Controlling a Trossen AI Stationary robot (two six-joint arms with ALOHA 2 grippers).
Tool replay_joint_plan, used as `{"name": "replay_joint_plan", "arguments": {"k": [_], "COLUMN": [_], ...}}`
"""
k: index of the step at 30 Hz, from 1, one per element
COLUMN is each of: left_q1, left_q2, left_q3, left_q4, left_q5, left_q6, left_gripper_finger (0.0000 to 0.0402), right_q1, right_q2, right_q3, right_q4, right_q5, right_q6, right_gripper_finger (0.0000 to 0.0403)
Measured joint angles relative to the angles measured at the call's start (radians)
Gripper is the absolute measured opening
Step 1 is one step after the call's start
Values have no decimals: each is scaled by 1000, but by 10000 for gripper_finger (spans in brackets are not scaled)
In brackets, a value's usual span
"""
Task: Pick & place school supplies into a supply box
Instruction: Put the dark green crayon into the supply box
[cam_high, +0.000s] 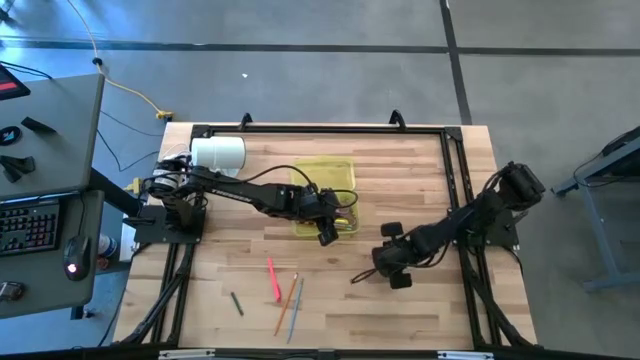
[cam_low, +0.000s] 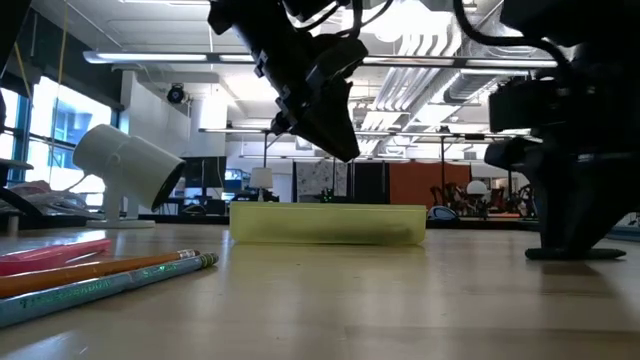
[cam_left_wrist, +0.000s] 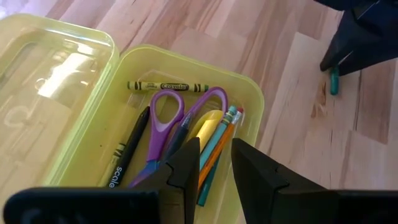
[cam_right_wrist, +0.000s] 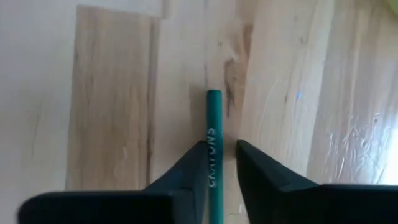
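The yellow-green supply box (cam_high: 345, 170) lies open at mid-table, holding purple scissors (cam_left_wrist: 165, 118), a crayon (cam_left_wrist: 168, 86), a black marker (cam_left_wrist: 127, 155) and pencils (cam_left_wrist: 217, 143). My left gripper (cam_left_wrist: 214, 146) hangs open and empty above the box's near end (cam_high: 327, 237). Right of the box, my right gripper (cam_right_wrist: 221, 149) points down at a green crayon (cam_right_wrist: 214, 124) lying flat on the table, one finger on each side of it. More school supplies lie near the front edge: a pink pen (cam_high: 272, 280), an orange pencil (cam_high: 286, 305), a light blue one (cam_high: 296, 305) and a green one (cam_high: 237, 303). My right gripper comes at the green crayon from above, fingers across it partway along its length (cam_right_wrist: 214, 168). A strip of table shows between the crayon and one finger (cam_right_wrist: 249, 162); whether the other finger touches it I cannot tell. The crayon lies flat on the table.
A white cylinder (cam_high: 218, 152) with cables lies at the far left by the left arm's base. A dark frame (cam_high: 455, 200) runs around the tabletop. Bare wood lies between the box and the loose pencils.
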Motion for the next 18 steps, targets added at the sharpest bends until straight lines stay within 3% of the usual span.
{"name": "replay_joint_plan", "arguments": {"k": [4,6,11,15,18], "left_q1": [0,0,0,0,0], "left_q2": [0,-1,-40,-49,-56], "left_q3": [0,9,128,260,363], "left_q4": [0,-32,-314,-564,-713], "left_q5": [31,76,160,121,52], "left_q6": [-57,-84,-82,-78,-75], "left_gripper_finger": [126,126,126,126,126], "right_q1": [-10,-1,10,-28,-95], "right_q2": [-3,-3,-33,-64,-59], "right_q3": [-1,0,-1,30,64], "right_q4": [22,34,77,191,350], "right_q5": [-57,-41,-24,164,196], "right_q6": [79,118,169,134,-2], "right_gripper_finger": [15,8,10,7,10]}}
